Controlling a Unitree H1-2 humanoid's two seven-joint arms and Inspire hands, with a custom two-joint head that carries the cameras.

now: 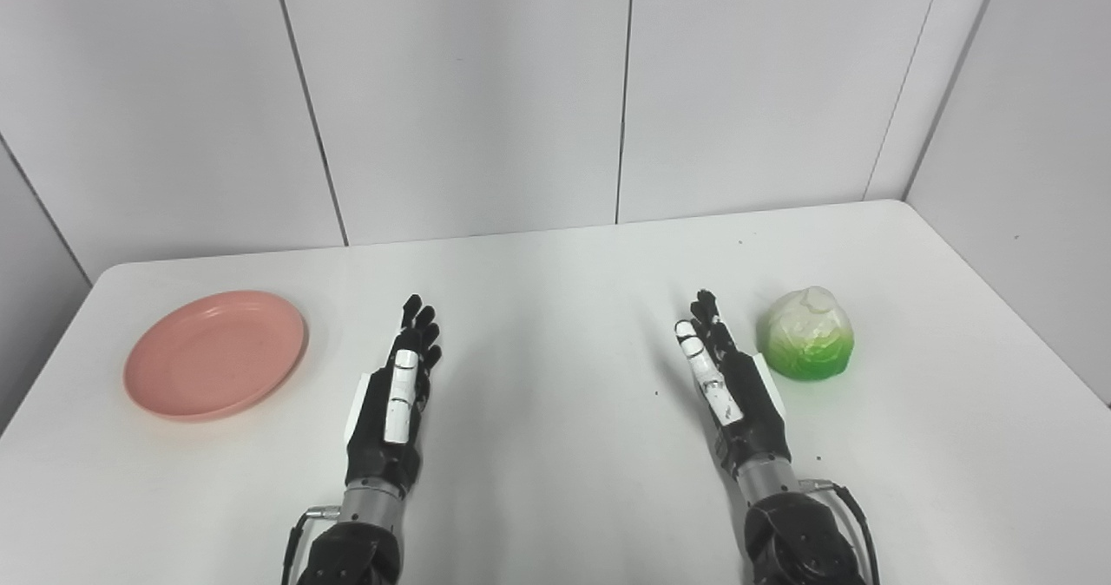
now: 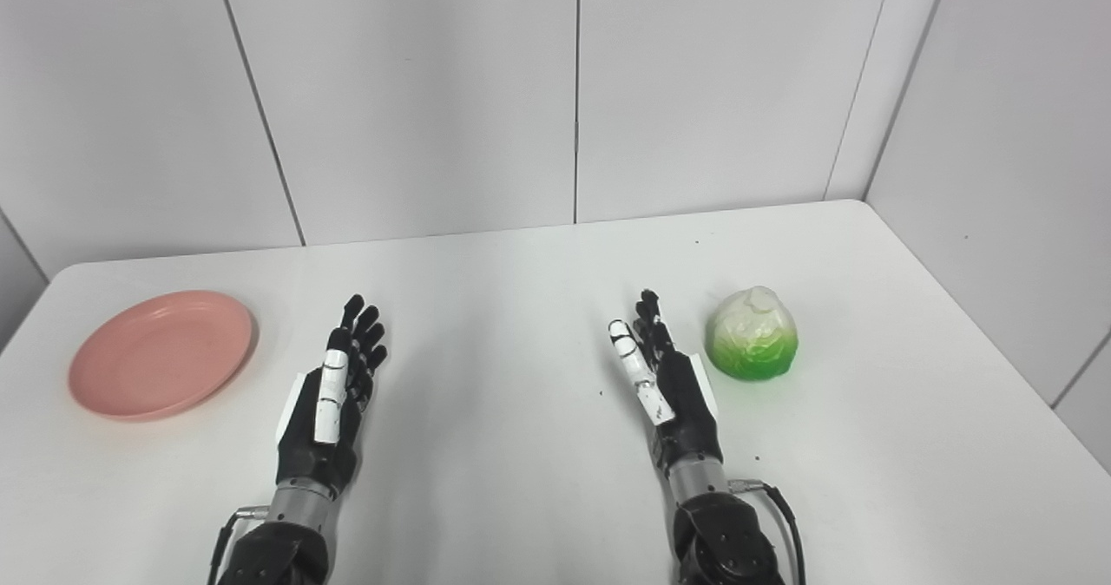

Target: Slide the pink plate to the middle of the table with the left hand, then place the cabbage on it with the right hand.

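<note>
The pink plate (image 1: 217, 352) lies empty on the white table (image 1: 555, 307) at the far left. The cabbage (image 1: 805, 335), pale on top and green below, sits at the right. My left hand (image 1: 397, 398) is open with its fingers straight, over the table right of the plate and apart from it. My right hand (image 1: 725, 385) is open with its fingers straight, just left of the cabbage and not touching it. In the right eye view the plate (image 2: 163, 352), the cabbage (image 2: 752, 335), the left hand (image 2: 334, 394) and the right hand (image 2: 664, 381) stand the same way.
Grey wall panels (image 1: 469, 90) close the table off at the back and the right. The table's left edge runs just beyond the plate. Bare table surface lies between the two hands.
</note>
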